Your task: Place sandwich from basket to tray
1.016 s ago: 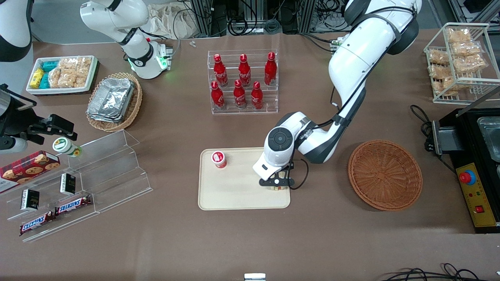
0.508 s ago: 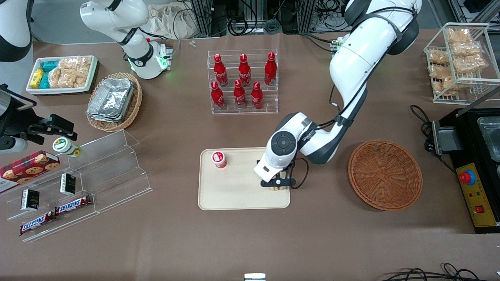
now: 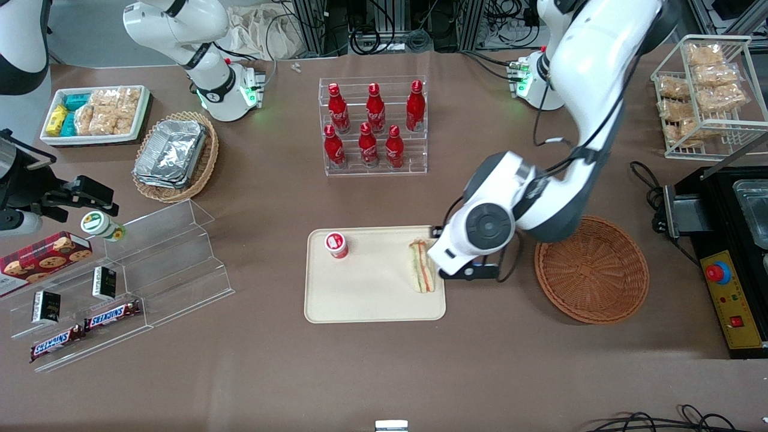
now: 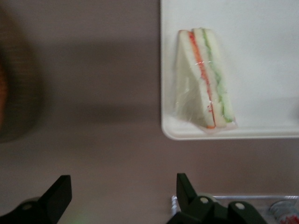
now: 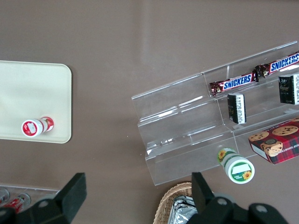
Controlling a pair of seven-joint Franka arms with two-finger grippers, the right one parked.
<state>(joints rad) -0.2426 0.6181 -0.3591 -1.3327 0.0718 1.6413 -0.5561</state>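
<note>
The gripper (image 4: 119,196) hung with fingers spread wide and empty above bare table between the tray (image 3: 360,300) and the basket (image 3: 591,270). The sandwich (image 3: 422,266) lay on the tray's edge nearest the basket; the wrist view alone revealed its clear wrapping.

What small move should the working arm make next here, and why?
Probably just pull away and park. The sandwich lies on the tray near its edge, the basket holds nothing, and the claw is open and holds nothing, above bare table between tray and basket.
</note>
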